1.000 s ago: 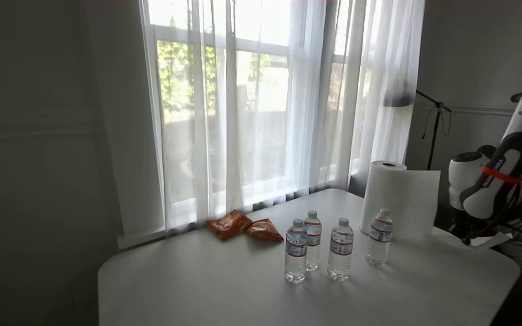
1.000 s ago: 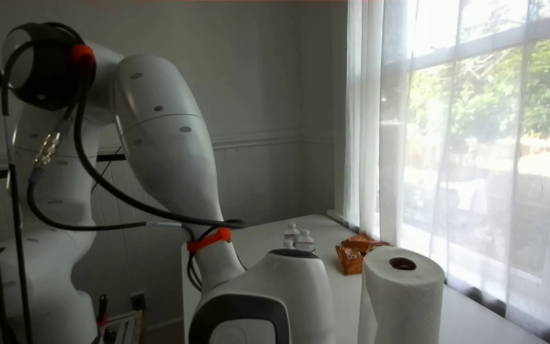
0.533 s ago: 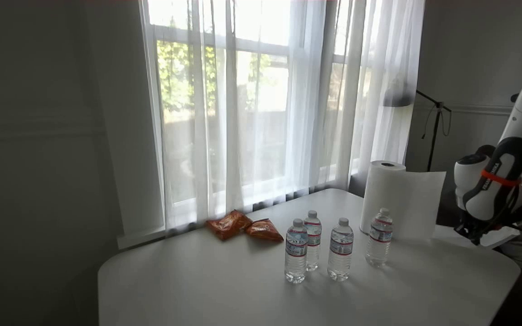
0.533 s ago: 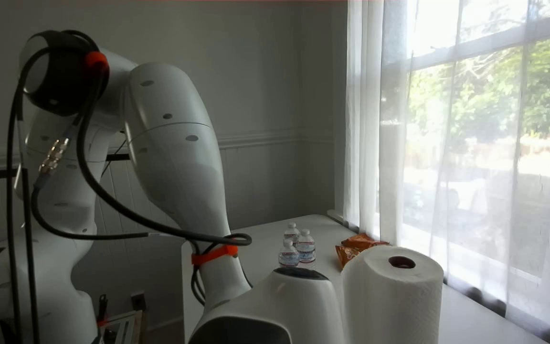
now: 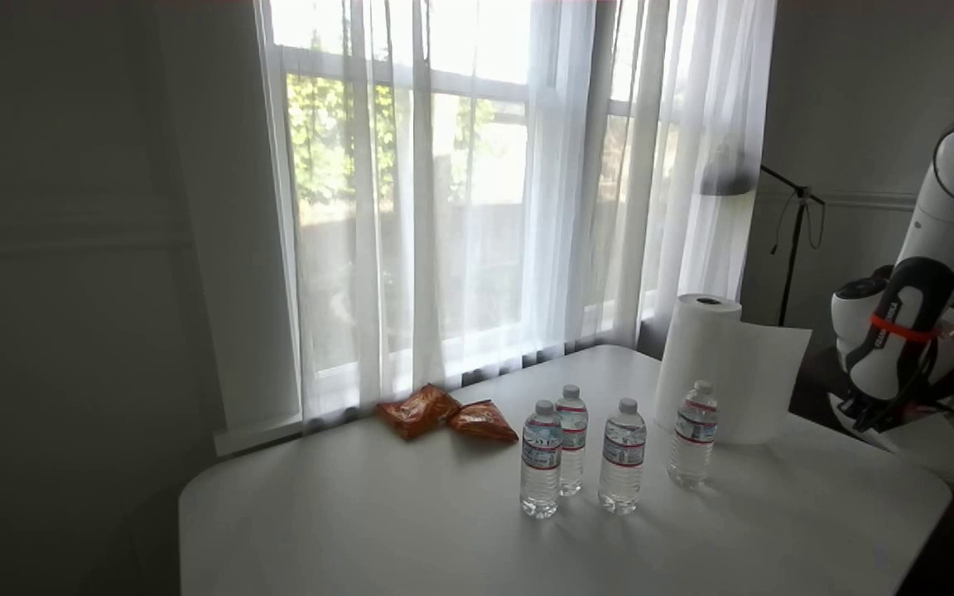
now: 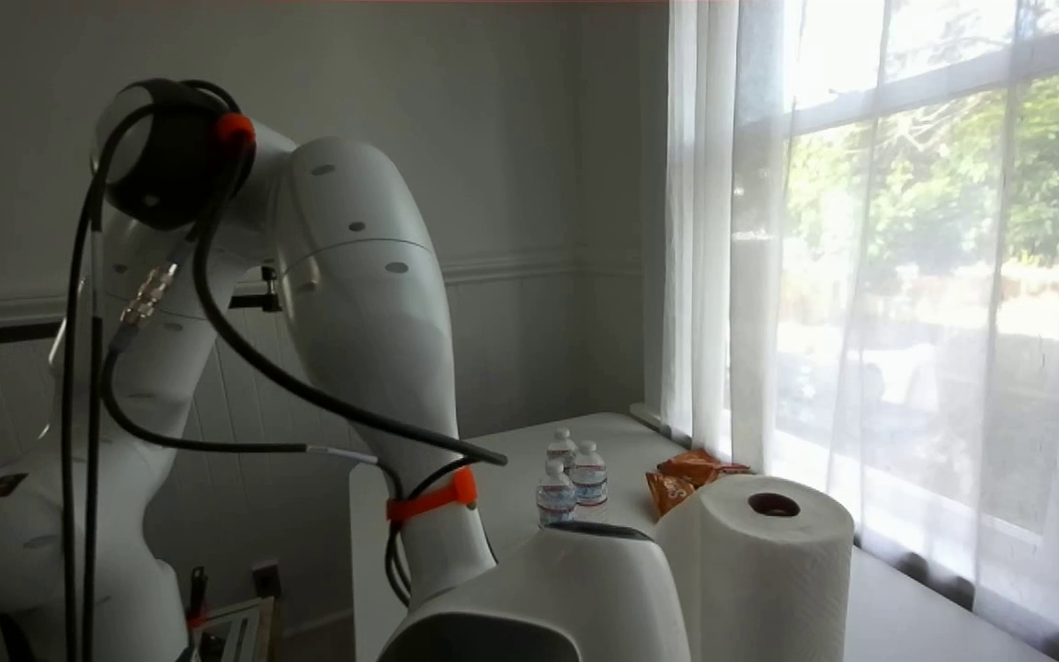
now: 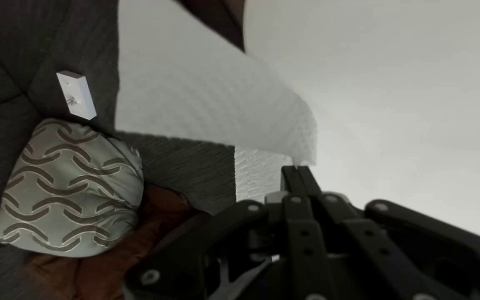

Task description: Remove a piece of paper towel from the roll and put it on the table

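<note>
Where jaws pinch it | paper towel piece [image 7: 198, 91] bends | white, embossed

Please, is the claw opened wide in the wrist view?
No, the claw is shut: its jaws stand together, with the edge of the piece of paper towel at their tips.

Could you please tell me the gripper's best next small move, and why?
I would probably shift the gripper farther in over the table before opening it: it appears shut on the piece of paper towel, much of which, in the wrist view, extends past the table's edge.
</note>
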`<state>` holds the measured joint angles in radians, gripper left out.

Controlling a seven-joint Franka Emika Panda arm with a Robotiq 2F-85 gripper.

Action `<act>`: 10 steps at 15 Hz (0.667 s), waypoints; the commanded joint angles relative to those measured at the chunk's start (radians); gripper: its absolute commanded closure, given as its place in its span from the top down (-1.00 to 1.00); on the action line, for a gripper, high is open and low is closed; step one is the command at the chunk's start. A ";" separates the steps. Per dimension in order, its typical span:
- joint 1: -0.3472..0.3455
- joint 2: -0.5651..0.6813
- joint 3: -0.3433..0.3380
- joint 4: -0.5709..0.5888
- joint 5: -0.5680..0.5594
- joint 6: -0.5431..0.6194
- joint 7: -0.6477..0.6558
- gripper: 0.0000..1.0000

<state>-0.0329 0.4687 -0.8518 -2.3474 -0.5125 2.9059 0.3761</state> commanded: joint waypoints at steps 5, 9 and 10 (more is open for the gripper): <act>-0.006 -0.232 0.116 -0.098 0.154 -0.113 -0.194 -0.99; 0.009 -0.330 0.170 -0.116 0.137 -0.345 -0.113 -0.97; -0.001 -0.354 0.198 -0.118 0.149 -0.413 -0.084 -0.96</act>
<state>-0.0187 0.2305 -0.7101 -2.4254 -0.3857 2.6536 0.2505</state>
